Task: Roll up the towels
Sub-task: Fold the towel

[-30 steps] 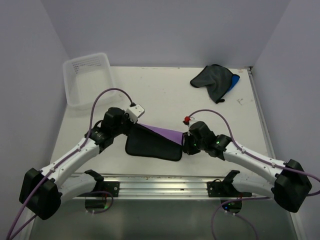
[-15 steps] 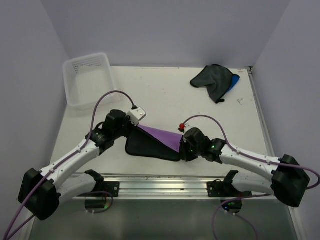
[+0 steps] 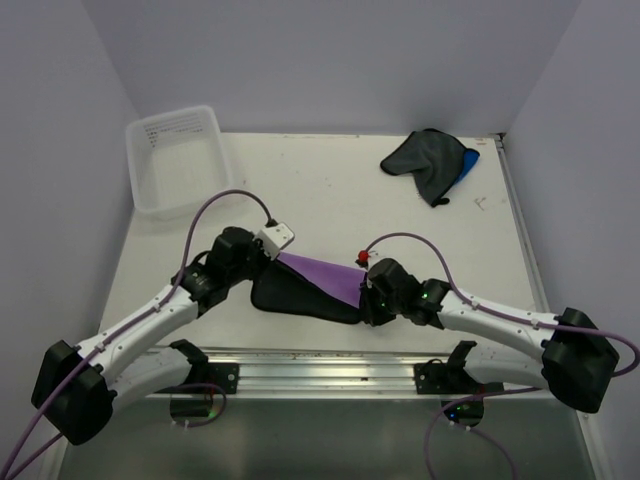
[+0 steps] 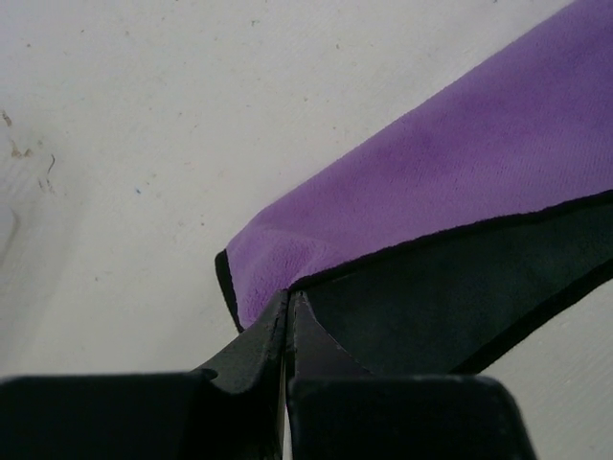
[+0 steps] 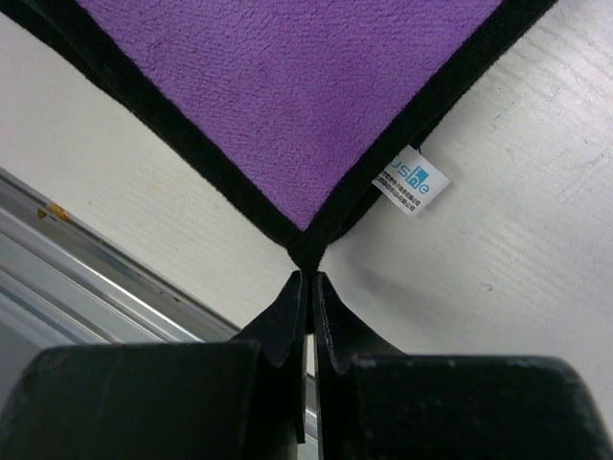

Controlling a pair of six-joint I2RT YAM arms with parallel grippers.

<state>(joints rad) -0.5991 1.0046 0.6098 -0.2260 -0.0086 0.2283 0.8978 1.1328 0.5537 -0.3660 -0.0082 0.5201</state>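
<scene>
White counter (image 3: 330,190) carries everything; clear plastic rectangular tub (image 3: 175,160) sits at its far-left corner, nothing to do w/ this step. Small square purple fleece towel w/ black hem (image 3: 322,275) is at centre-front, strung between the 2 arms w/ its dark underside showing toward the front edge. Crumpled dark grey towel (image 3: 422,160) lies far right w/ the bright blue towel (image 3: 468,160) poking out beside it, touching, both well apart from the arms.

Left hand (image 4: 289,297) is pressed together, pinching the towel's left corner. Right hand (image 5: 306,273) is likewise clamped on the tip of the right corner, just beside the small white label (image 5: 412,182).

Step looks like fold/lay-out before the 1st roll, so early in the task, 2 towels untouched. To do it well: keep both pinches tight, move the 2 corners together at equal height so the edge stays straight, lay it flat w/o bunching, release only once the cloth rests on the counter.

Vs 1 s ago: tub & far pile unchanged; the purple face shows wider & the dark part narrower; right hand has come in toward the left one & nearer the front edge; left arm barely shifted
</scene>
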